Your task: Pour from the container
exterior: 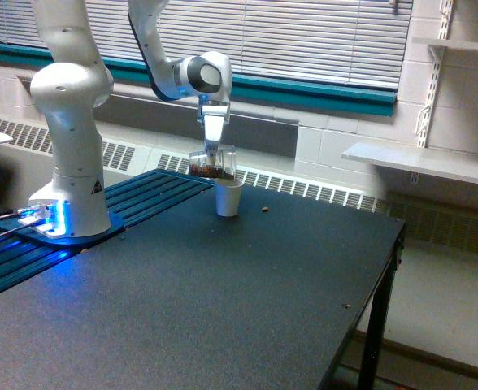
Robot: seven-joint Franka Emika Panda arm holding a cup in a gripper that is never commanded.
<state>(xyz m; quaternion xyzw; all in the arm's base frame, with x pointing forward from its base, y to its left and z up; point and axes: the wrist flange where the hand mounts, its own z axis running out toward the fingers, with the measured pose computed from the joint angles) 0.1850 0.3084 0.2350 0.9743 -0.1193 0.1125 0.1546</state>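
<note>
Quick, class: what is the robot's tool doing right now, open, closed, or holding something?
Tool: closed on the clear plastic cup of brown bits, held tipped just above the white paper cup.

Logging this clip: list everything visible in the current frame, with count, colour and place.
clear plastic cup: 1, see-through with brown bits inside, held tipped just above the white cup
white paper cup: 1, white, upright on the table toward its far edge
brown crumb: 1, brown, on the table to the exterior view's right of the white cup
table: 1, black, fills the foreground
window blinds: 1 set, pale, on the back wall
shelves: 2, white, on the wall at the exterior view's right
robot arm: 1, white, base at the exterior view's left with a blue light
gripper: 1, white, shut on the clear plastic cup
</note>
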